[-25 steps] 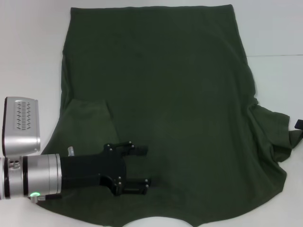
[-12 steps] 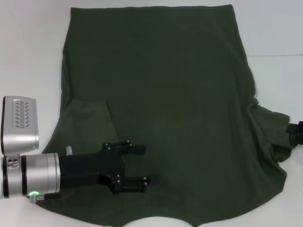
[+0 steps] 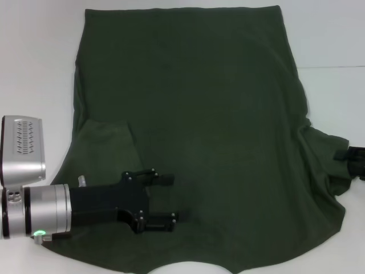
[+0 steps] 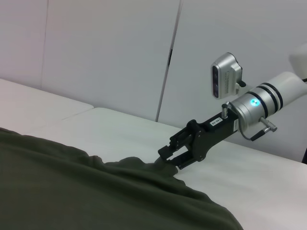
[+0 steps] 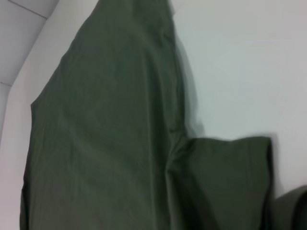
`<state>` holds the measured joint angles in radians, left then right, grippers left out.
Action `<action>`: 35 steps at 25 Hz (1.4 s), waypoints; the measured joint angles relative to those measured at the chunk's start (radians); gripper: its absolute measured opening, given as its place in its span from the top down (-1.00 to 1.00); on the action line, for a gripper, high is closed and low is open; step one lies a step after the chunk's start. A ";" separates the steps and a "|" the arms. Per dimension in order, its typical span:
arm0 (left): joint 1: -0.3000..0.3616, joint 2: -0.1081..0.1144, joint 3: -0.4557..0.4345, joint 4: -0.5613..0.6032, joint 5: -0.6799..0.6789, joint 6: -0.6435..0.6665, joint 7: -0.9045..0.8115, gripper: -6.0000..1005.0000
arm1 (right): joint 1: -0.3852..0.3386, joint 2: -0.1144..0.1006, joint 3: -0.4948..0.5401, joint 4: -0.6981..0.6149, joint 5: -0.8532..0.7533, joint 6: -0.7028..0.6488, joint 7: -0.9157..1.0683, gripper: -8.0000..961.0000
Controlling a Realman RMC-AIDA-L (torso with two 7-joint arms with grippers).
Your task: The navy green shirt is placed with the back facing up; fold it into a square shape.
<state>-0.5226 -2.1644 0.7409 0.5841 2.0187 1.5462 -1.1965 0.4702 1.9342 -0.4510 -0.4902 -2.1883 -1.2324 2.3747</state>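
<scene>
Since a second ago the left gripper (image 3: 170, 198) has eased back a little toward the near left corner of the navy green shirt (image 3: 199, 125), while the right gripper (image 3: 349, 156) has slid further in onto the shirt's right sleeve (image 3: 331, 165). That shirt lies spread back-up across the white table (image 3: 34, 57), hem at the far edge, collar cutout at the near edge, its left sleeve (image 3: 105, 145) already folded in over the body and its right sleeve still bunched and sticking out to the side. The step in hand looks like taking that right sleeve to fold it inward; to do it well, the right gripper should catch the sleeve's outer edge cleanly, lift just enough to clear the cloth below, carry it straight toward the shirt's middle, and lay it flat so the side edge runs straight. In the left wrist view the right gripper (image 4: 173, 157) reaches down at a slant with its fingers narrowly parted right at the crumpled sleeve cloth; whether they grip it is not clear. The left gripper lies low and level over the shirt's near left part, pointing toward the shirt's middle, its fingers spread and holding nothing.
</scene>
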 joint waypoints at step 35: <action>-0.005 0.000 0.000 0.015 -0.001 -0.011 -0.003 -0.71 | 0.026 0.017 0.007 0.019 -0.001 0.045 -0.043 0.94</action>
<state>-0.5277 -2.1644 0.7409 0.5986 2.0181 1.5354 -1.1992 0.4965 1.9511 -0.4441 -0.4710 -2.1891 -1.1873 2.3314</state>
